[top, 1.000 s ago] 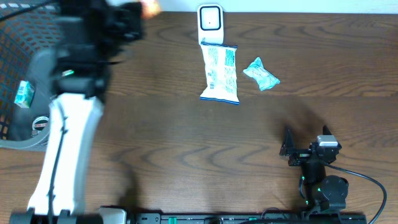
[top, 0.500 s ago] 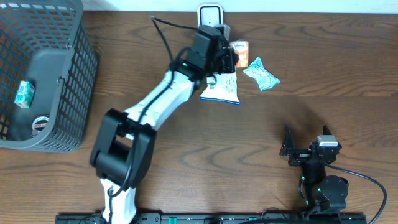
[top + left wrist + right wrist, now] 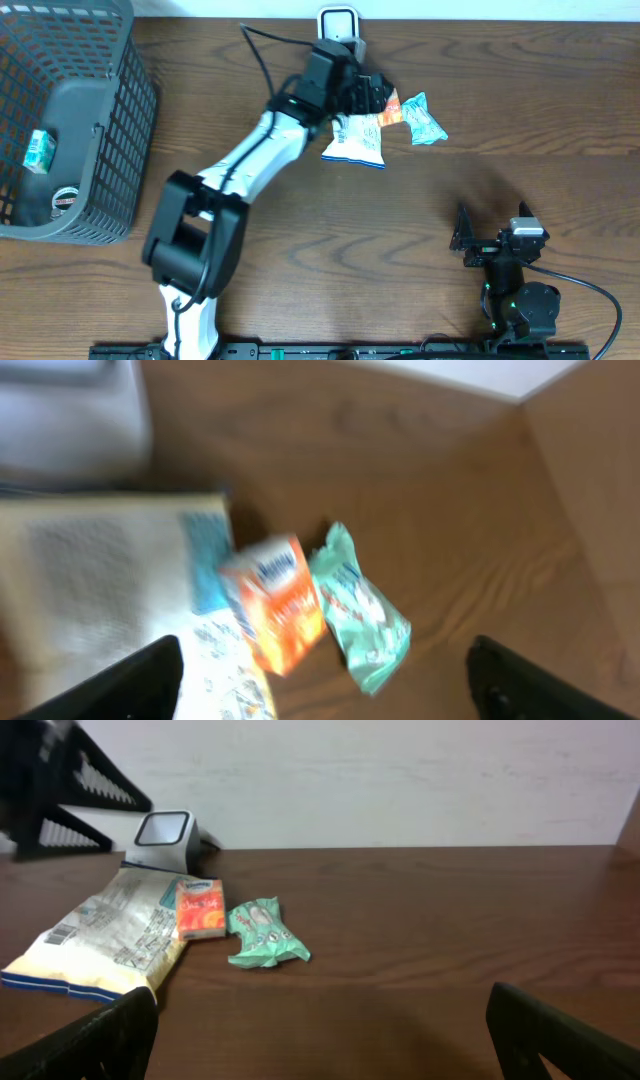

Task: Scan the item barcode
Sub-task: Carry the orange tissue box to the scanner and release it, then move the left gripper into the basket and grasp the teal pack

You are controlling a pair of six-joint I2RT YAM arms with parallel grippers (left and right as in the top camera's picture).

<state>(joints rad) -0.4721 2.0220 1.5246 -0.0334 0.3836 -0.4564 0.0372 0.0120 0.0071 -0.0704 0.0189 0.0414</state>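
Left end effector (image 3: 325,665) spread, right end effector (image 3: 320,1015) likewise, 1 orange packet (image 3: 275,603), 1 teal pouch (image 3: 360,622), 1 bag (image 3: 356,142)

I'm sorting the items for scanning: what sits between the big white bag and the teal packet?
A small orange box sits there, at the edge of the white bag and close beside the teal packet. The right wrist view shows it most clearly.
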